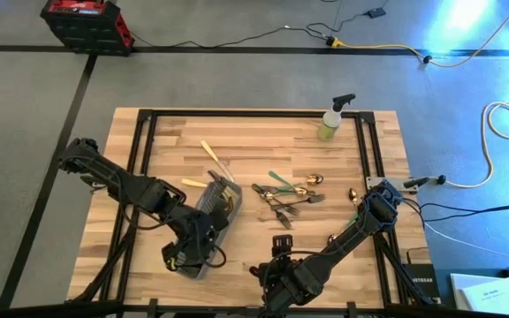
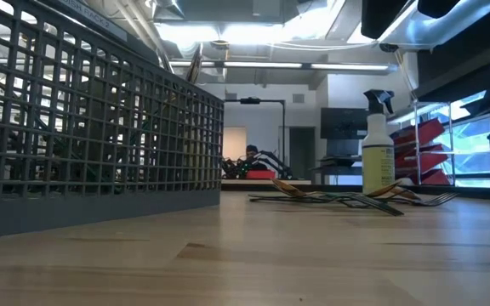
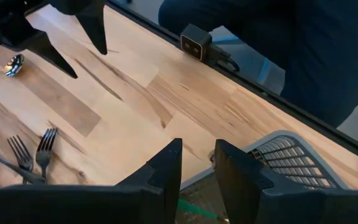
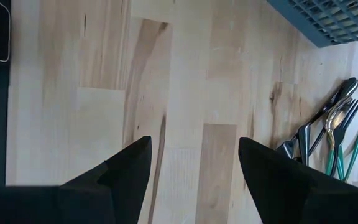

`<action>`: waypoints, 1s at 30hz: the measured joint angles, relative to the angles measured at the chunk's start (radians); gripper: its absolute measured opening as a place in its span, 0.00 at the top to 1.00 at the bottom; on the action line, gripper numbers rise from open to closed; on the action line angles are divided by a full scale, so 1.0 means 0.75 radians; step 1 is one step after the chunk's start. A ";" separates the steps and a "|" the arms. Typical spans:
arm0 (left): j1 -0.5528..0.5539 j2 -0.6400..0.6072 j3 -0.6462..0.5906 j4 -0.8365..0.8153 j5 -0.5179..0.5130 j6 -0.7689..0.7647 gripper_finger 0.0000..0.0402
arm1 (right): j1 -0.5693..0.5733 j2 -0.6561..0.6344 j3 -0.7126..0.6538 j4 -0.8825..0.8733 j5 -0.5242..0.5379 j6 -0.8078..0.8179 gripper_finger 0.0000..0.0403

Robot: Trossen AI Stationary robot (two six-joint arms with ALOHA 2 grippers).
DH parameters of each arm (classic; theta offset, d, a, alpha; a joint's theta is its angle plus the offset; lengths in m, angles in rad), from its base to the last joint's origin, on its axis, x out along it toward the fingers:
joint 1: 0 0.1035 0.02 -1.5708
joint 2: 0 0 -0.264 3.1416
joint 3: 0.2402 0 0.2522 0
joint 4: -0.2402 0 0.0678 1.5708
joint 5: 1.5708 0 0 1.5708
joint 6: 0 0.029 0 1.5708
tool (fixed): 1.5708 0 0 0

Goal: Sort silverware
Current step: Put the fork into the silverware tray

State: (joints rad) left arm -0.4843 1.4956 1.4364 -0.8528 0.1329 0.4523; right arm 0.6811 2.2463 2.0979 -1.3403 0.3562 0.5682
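The silverware pile (image 1: pixel 285 199) lies mid-table: dark forks and gold spoons with green or dark handles, also in the low view (image 2: pixel 339 197) and the right wrist view (image 4: pixel 328 134). Two cream-handled pieces (image 1: pixel 210 155) lie farther back. Two lone spoons (image 1: pixel 316 179) rest right of the pile. My left gripper (image 1: pixel 197 243) (image 3: pixel 197 165) hovers over the near end of the grey mesh caddy (image 1: pixel 217 205), its fingers a little apart. A green handle (image 3: pixel 197 210) shows below them. My right gripper (image 1: pixel 281 243) (image 4: pixel 194 165) is open above bare wood near the table's near edge.
A yellow-green spray bottle (image 1: pixel 334 119) (image 2: pixel 378 153) stands at the far edge. The caddy's wall (image 2: pixel 92 127) fills the low view's left. A small camera (image 3: pixel 196 42) sits on the near edge, with a person in dark clothes (image 3: pixel 291 50) behind it. Bare wood lies between the two grippers.
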 joint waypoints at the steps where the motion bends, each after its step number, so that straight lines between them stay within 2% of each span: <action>1: 0.000 0.000 0.000 0.002 0.001 -0.001 0.80 | 0.000 0.000 0.000 0.000 0.000 0.000 0.44; 9: 0.000 -0.001 0.001 0.010 0.004 -0.089 0.80 | 0.000 -0.001 0.000 0.000 0.000 -0.001 0.44; 21: -0.002 -0.001 0.000 0.023 0.077 -0.161 0.80 | 0.000 -0.002 0.000 0.000 0.014 0.001 0.44; 30: -0.001 -0.002 -0.059 0.048 0.082 -0.209 0.80 | 0.000 -0.002 0.000 0.002 0.035 0.003 0.44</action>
State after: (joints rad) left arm -0.4847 1.4944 1.3922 -0.8171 0.1943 0.2952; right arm 0.6811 2.2452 2.0979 -1.3390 0.3825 0.5701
